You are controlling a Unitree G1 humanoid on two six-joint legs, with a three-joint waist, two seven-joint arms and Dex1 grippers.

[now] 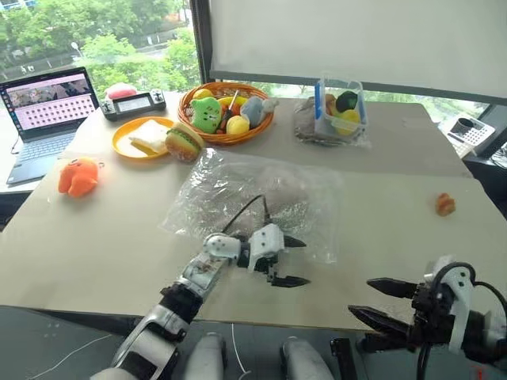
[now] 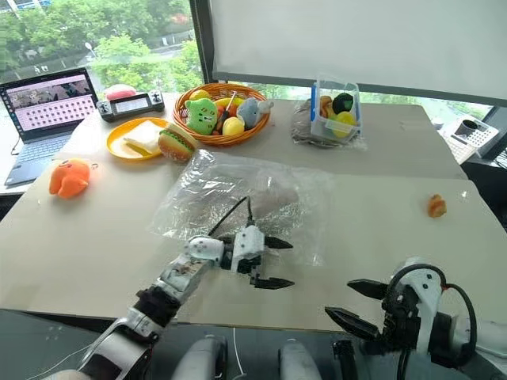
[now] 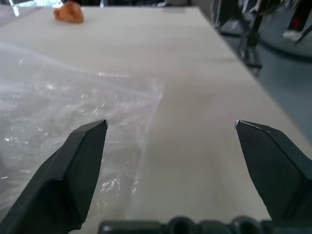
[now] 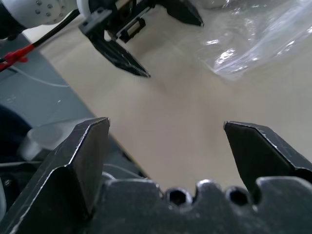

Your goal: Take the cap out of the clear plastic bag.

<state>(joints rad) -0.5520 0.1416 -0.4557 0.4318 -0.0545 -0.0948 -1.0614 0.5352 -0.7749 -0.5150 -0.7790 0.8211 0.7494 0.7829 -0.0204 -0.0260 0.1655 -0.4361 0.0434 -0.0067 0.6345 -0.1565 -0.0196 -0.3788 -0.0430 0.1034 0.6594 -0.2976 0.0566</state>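
The clear plastic bag [image 1: 238, 202] lies crinkled in the middle of the table, and a beige-grey shape inside it, the cap [image 1: 279, 198], shows through the plastic. My left gripper [image 1: 306, 261] is open at the bag's near right corner, pointing right, low over the table. One of its fingers [image 3: 80, 163] lies over the bag's edge [image 3: 73, 107]. My right gripper [image 1: 360, 297] is open at the table's front edge, right of the bag, holding nothing. The right wrist view shows the left gripper [image 4: 168, 44] beside the bag's corner [image 4: 253, 39].
A wicker basket [image 1: 230, 139] of plush fruit, an orange plate [image 1: 120, 146] and a clear blue-handled box [image 1: 341, 107] stand at the back. A laptop [image 1: 47, 111] and an orange plush toy [image 1: 78, 176] are at the left. A small orange item [image 1: 445, 204] lies at the right.
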